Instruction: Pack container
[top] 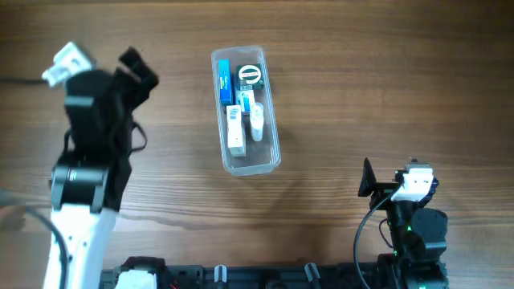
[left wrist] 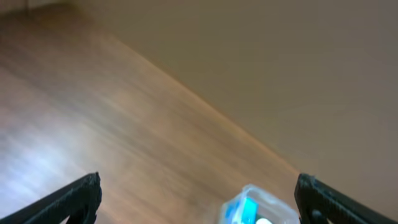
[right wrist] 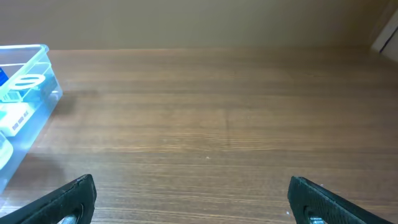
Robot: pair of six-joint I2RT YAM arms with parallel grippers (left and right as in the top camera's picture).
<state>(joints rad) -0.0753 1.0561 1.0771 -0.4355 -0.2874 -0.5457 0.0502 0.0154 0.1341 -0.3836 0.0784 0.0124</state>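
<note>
Container (top: 255, 165), long axis fore-aft, lies right of left claw (left wrist: 198, 198), ahead-left of right claw (right wrist: 189, 198); both spread wide, empty.

Furniture: one brown wood-grain tabletop (top: 385, 80), dark streaks along the grain, fills overhead view. Behind its far edge a plain beige wall (right wrist: 199, 22), evenly lit. Soft pale glare on wood, left wrist view, lower left.

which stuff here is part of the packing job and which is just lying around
In the job: container, with blue box, white box and small bottle inside; left gripper, right gripper, both open.
Just there: wooden table.
</note>
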